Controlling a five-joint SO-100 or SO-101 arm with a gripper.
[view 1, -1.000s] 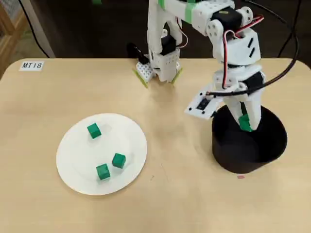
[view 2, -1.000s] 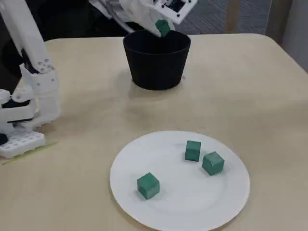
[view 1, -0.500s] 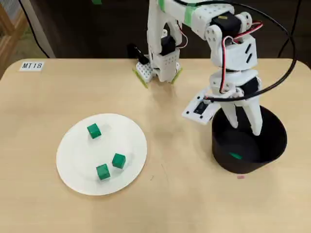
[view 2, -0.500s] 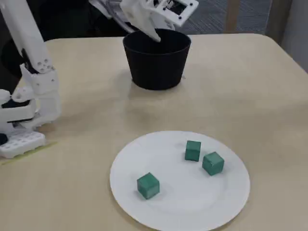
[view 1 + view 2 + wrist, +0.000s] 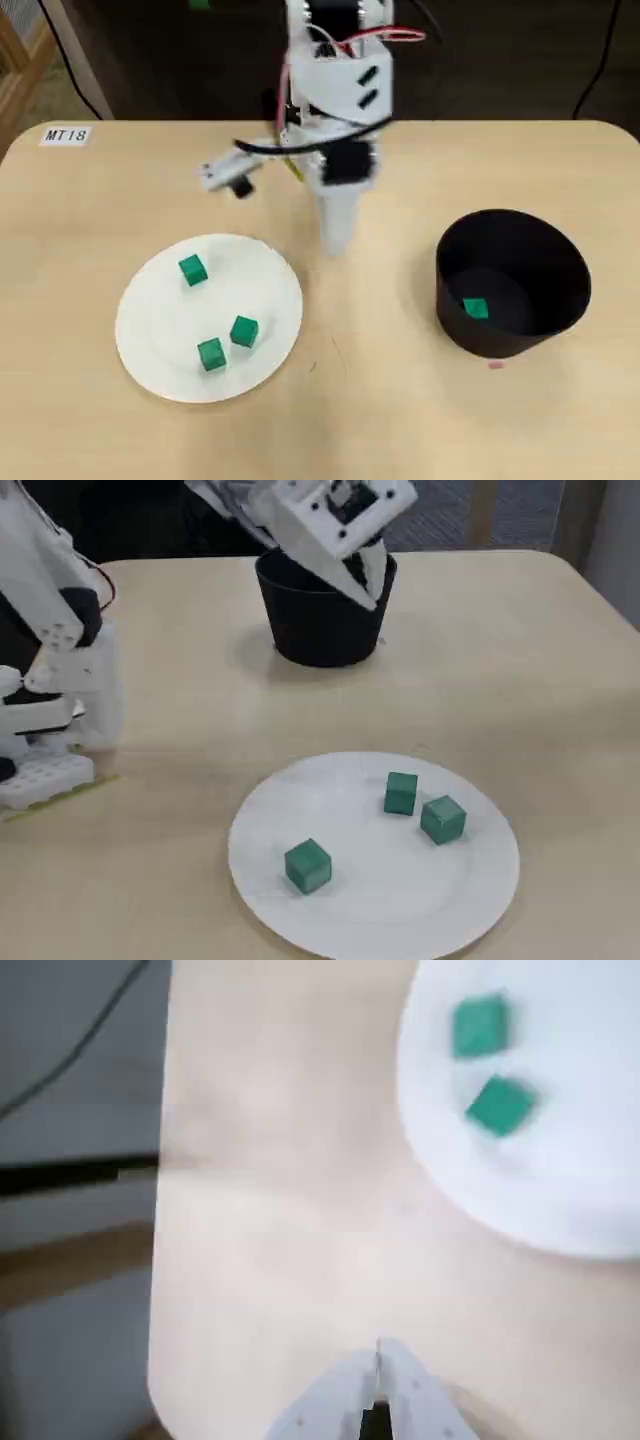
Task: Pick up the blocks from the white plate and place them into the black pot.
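Three green blocks lie on the white plate [image 5: 160,325] at the overhead view's left: one at the back [image 5: 193,269], two close together at the front [image 5: 244,330] [image 5: 211,354]. A further block [image 5: 475,309] rests on the floor of the black pot [image 5: 560,300] at the right. My gripper [image 5: 337,245] hangs over bare table between plate and pot, shut and holding nothing. In the wrist view its fingertips [image 5: 378,1345] meet, with the plate [image 5: 580,1160] and two blocks [image 5: 480,1026] [image 5: 500,1105] at upper right. The fixed view shows the gripper [image 5: 372,598] in front of the pot [image 5: 310,630].
The arm's white base [image 5: 50,730] stands at the fixed view's left. A label reading MT18 [image 5: 66,134] is stuck at the table's back left corner. The wrist view shows the table's edge [image 5: 160,1260] at its left.
The gripper opened over the pot and the block it held dropped inside. The arm then swung left, away from the pot toward the plate, and the gripper shut.
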